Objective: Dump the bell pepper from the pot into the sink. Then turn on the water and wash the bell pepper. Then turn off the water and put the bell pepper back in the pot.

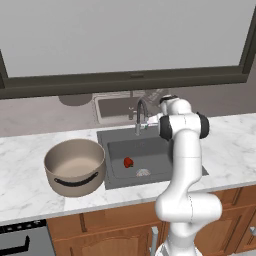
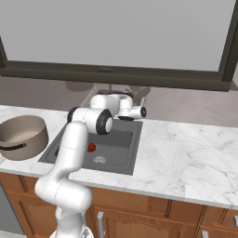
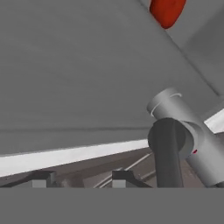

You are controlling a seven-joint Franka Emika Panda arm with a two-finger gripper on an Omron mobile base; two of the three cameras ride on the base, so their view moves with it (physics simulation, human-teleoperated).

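We are at the sink [image 1: 116,150] and our gripper [image 3: 78,178] hangs over its back edge, right up by the curved grey faucet [image 1: 140,113]. In the hand view the two dark fingertips [image 3: 41,177] rise at the bottom with a gap between them, and nothing sits in that gap. Whether the jaws are fully parted or closing, we cannot tell from here.

Just to the right of the jaws in the hand view stands the faucet's grey base, with its dark spout crossing in front; it is beside the fingertips, not between them. Beyond the jaws stretches the dark grey sink floor, and at the far edge we catch the red bell pepper [image 3: 167,11], well apart from the fingers.

From the left base view, the bell pepper lies on the sink floor near the round metal drain [image 1: 143,172], below and ahead of the gripper. The beige pot [image 1: 75,167] stands upright on the white marble counter [image 1: 227,145], just beside the sink's left edge, away from the jaws on the far side of the basin from our arm. We see nothing lying in it.
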